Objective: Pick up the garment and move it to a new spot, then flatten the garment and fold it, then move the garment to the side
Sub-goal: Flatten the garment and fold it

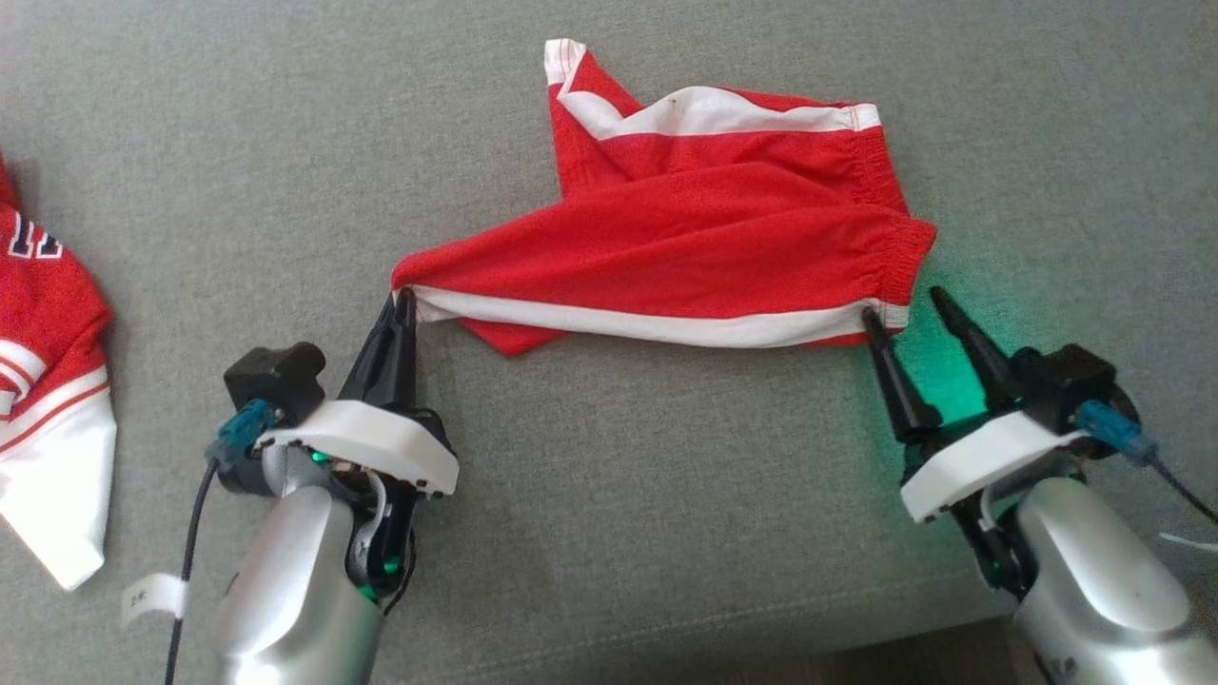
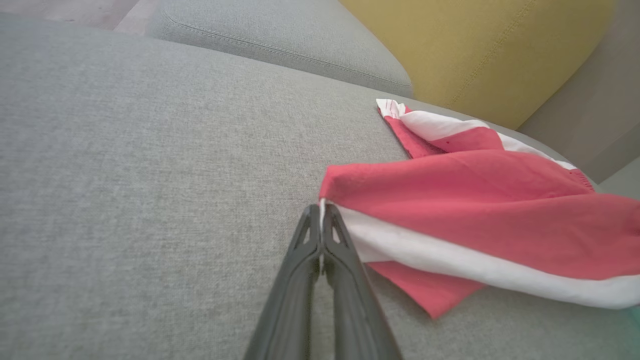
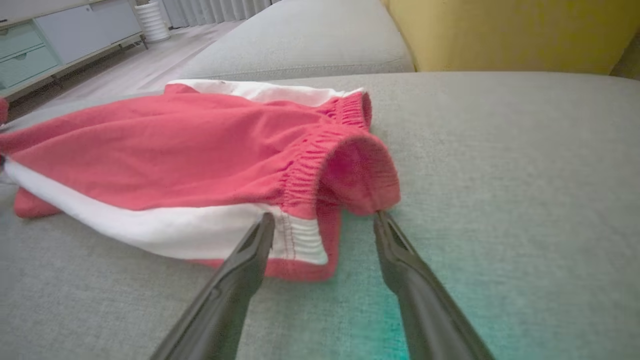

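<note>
Head view: the red shorts (image 1: 695, 238) lie on the grey cushion (image 1: 609, 533), back from its near edge, my left gripper (image 1: 404, 300) pinched on their striped hem corner. Left wrist view: my fingers (image 2: 300, 265) press together there. Right wrist view: my right gripper (image 3: 324, 216) stands wide at the waistband.

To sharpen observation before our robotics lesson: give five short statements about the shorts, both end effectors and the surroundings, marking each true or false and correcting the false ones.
1. The left end effector is shut on a corner of the red shorts. True.
2. The right end effector is clamped on the waistband. False: its fingers stand open around the waistband corner.
3. The shorts lie flat and neatly folded. False: they are rumpled.
4. A red and white jersey lies to the robot's left. True.
5. The shorts rest on a wooden table. False: on a grey cushion.
</note>
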You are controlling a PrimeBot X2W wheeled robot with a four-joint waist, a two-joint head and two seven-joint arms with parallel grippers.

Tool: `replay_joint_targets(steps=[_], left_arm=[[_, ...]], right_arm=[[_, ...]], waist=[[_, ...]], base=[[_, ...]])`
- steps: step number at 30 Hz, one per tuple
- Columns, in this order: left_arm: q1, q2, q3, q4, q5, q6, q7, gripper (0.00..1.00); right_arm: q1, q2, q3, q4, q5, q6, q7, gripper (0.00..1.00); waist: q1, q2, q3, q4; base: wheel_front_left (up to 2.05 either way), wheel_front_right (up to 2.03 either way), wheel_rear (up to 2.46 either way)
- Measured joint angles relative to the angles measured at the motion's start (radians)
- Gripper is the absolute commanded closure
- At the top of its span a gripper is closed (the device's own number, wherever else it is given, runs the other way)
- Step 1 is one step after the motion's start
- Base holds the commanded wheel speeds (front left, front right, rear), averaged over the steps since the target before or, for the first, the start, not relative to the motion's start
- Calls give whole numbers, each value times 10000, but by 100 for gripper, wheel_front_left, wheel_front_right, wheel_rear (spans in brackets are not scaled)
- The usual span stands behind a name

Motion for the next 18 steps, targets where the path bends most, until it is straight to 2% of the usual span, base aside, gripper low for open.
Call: replay_joint_targets(steps=[5, 6, 7, 8, 10, 11, 18], left_arm=[[0, 0, 6, 2, 0, 0, 0, 100], [0, 0, 6, 6, 0, 0, 0, 100], [0, 0, 8, 6, 2, 0, 0, 100], [0, 0, 10, 6, 2, 0, 0, 100], [0, 0, 13, 8, 4, 0, 0, 100], [0, 0, 15, 10, 6, 0, 0, 100], [26, -2, 155, -249, 188, -2, 2, 100]], right_arm=[[-18, -136, 608, 4, 211, 0, 0, 1], [-22, -173, 642, 8, 222, 0, 0, 8], [-32, -207, 663, 8, 224, 0, 0, 26], [-46, -228, 665, 10, 253, 0, 0, 54], [-80, -249, 692, 15, 314, 0, 0, 97], [-100, -249, 709, 15, 314, 0, 0, 100], [-110, -261, 585, -468, 314, 0, 0, 100]], waist=[[0, 0, 56, 36], [0, 0, 58, 38], [0, 0, 58, 38], [0, 0, 58, 37], [0, 0, 54, 34], [0, 0, 48, 31], [0, 0, -219, 56]], base=[[0, 0, 0], [0, 0, 0], [0, 0, 0], [0, 0, 0], [0, 0, 0], [0, 0, 0], [0, 0, 0]])
